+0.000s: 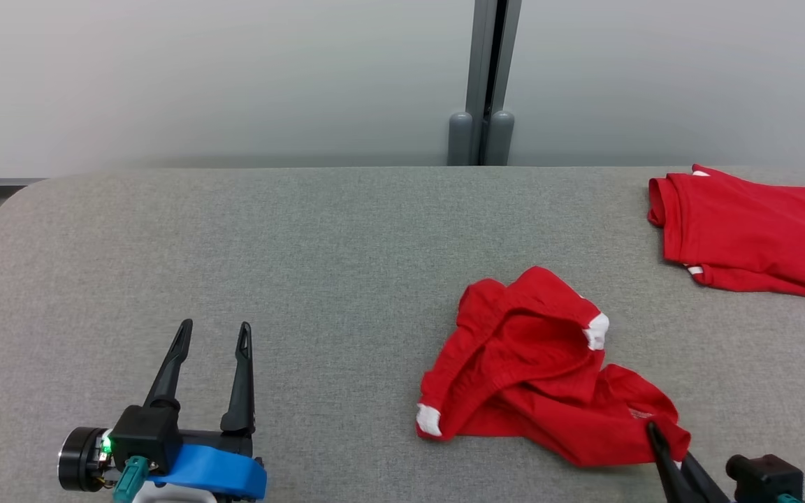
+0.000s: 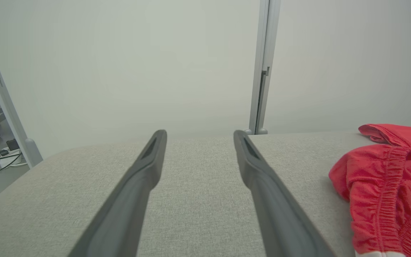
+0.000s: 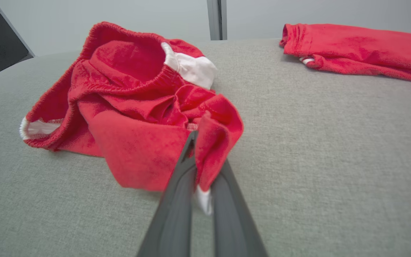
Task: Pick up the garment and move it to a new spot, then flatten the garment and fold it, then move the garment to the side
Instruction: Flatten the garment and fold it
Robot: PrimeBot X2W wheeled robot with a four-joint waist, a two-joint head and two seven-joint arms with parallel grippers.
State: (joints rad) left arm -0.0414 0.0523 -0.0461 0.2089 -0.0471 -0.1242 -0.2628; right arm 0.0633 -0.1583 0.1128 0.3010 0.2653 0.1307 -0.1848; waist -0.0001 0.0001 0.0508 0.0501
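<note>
garment [image 1: 542, 370], red with white trim, lies crumpled on the grey table [image 1: 305, 244], right of the middle and toward the near edge. starting at the left: left claw [image 1: 215, 325] hangs well above bare tabletop, fingers wide apart, nothing between them, well clear of the garment. on to the middle, and the garment is bunched up, elastic waistband gaping upward, one white cuff at its near left corner, another at its top right. at its near right corner, right claw [image 1: 654, 429] is pinched together on a fold of red fabric, a scrap of white showing between the fingers in the right wrist view. far right, by the back edge, a second red piece [image 1: 752, 230] lies folded flat, apart from the garment.
</note>
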